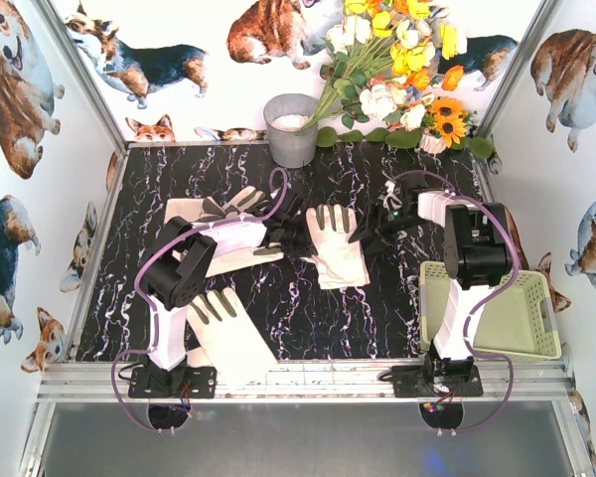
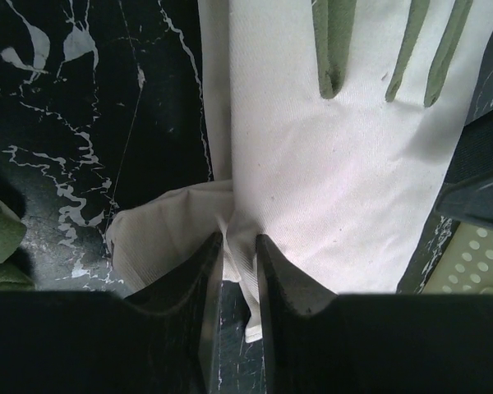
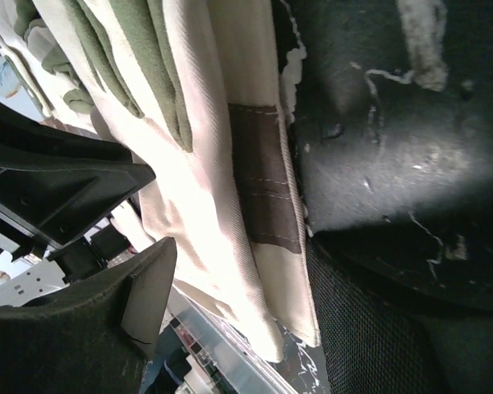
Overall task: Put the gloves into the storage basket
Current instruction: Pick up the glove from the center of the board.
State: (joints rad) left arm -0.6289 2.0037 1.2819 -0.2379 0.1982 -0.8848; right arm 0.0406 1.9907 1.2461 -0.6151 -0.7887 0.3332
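Note:
A cream glove with olive fingers (image 1: 340, 253) lies mid-table on top of a second one. My left gripper (image 1: 296, 238) is at its left edge. In the left wrist view the gripper (image 2: 238, 242) is shut on a pinched fold of that glove (image 2: 345, 164). My right gripper (image 1: 363, 231) is at the glove's right edge. In the right wrist view it (image 3: 242, 271) is open, with the glove's cuff (image 3: 205, 180) between its jaws. Another glove (image 1: 219, 211) lies behind my left arm, and one (image 1: 228, 333) lies at the front left. The yellow-green basket (image 1: 497, 320) stands at the front right.
A grey metal bucket (image 1: 291, 129) and a bunch of artificial flowers (image 1: 397, 70) stand at the back. The basket's perforated wall (image 2: 476, 263) shows at the lower right of the left wrist view. Walls enclose the table on three sides.

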